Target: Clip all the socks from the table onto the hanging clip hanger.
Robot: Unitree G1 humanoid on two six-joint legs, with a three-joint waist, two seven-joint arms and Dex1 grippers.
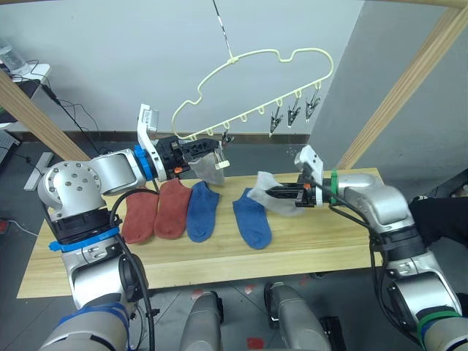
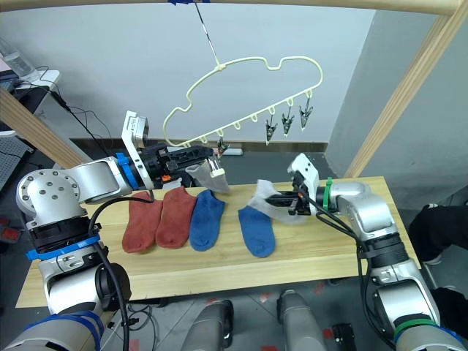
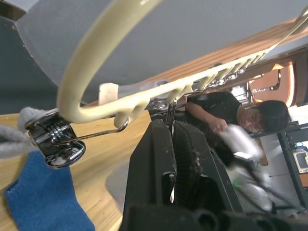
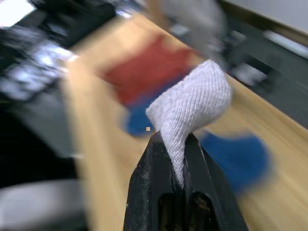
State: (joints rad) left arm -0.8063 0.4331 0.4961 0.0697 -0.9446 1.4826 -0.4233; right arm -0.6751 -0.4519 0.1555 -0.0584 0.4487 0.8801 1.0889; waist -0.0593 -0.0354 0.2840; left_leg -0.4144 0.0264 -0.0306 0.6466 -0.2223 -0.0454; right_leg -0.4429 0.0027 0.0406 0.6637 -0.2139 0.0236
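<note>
The pale-yellow clip hanger (image 1: 257, 60) hangs above the table (image 1: 307, 248). One light grey sock (image 1: 208, 171) dangles from a clip (image 3: 54, 143) near the hanger's left end. My left gripper (image 1: 218, 145) is raised to the hanger, its fingers (image 3: 159, 159) shut on the thin metal of a neighbouring clip (image 3: 170, 111). To the right, just above the table, my right gripper (image 1: 276, 192) is shut on a second light grey sock (image 4: 192, 108). Two rust-red socks (image 1: 156, 212) and two blue socks (image 1: 202, 212) (image 1: 253, 219) lie flat in a row on the wood.
Three silver clips (image 1: 292, 115) hang free at the hanger's right end. Thick wooden frame poles (image 1: 406, 88) slant up on both sides. A person (image 3: 231, 110) is seen in the left wrist view beyond the table. Cables lie on the floor behind.
</note>
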